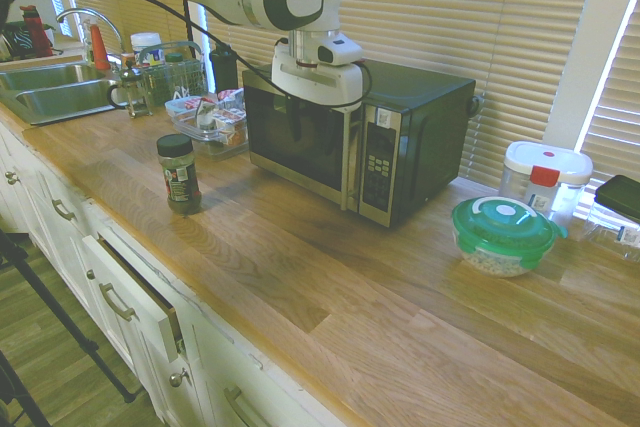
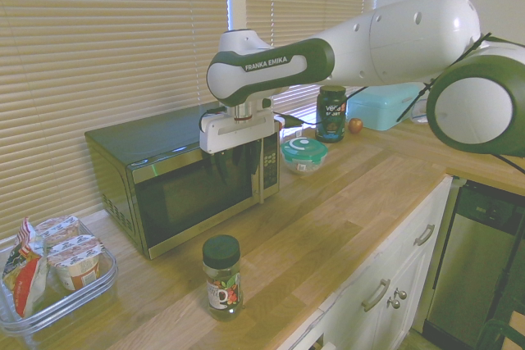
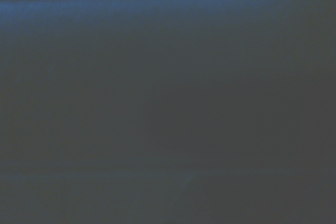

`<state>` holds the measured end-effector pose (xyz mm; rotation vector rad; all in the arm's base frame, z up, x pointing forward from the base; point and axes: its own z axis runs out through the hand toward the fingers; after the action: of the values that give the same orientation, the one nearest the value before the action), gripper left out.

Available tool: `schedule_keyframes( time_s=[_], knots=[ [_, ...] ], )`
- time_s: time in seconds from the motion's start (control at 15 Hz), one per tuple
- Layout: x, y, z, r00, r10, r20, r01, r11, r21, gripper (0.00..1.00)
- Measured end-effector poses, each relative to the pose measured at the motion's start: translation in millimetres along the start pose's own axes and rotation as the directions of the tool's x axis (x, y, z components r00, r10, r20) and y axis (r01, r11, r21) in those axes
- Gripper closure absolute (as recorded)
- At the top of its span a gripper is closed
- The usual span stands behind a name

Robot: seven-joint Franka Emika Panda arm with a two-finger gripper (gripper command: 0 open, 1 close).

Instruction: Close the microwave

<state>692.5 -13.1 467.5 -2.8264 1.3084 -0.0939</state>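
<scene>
The microwave [image 1: 415,122] [image 2: 148,141] stands on the wooden counter against the blinds. Its dark glass door [image 1: 290,142] [image 2: 193,194] lies flush with the steel front, and the bar handle [image 1: 351,162] sits beside the button panel. My gripper [image 1: 298,125] [image 2: 232,160] points down in front of the door's upper part, close to or touching the glass. Its dark fingers merge with the dark glass, so their spacing is unclear. The wrist view is only a dark blur from very close.
A green-capped spice jar [image 1: 179,173] [image 2: 222,276] stands in front of the microwave. A green-lidded bowl [image 1: 503,234] [image 2: 303,154] and a white canister [image 1: 545,175] sit beyond the panel side, a snack tub [image 1: 210,117] [image 2: 49,272] beyond the other. Sink [image 1: 55,87] at the far end; a drawer [image 1: 140,292] is ajar.
</scene>
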Motion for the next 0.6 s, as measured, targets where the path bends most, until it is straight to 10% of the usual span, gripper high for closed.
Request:
schedule_keyframes(
  time_s=[0.6],
  knots=[
    [-65.9,70.1,16.8,1.000,-0.020,-0.014,0.020,1.000,0.003,0.00]
  ],
)
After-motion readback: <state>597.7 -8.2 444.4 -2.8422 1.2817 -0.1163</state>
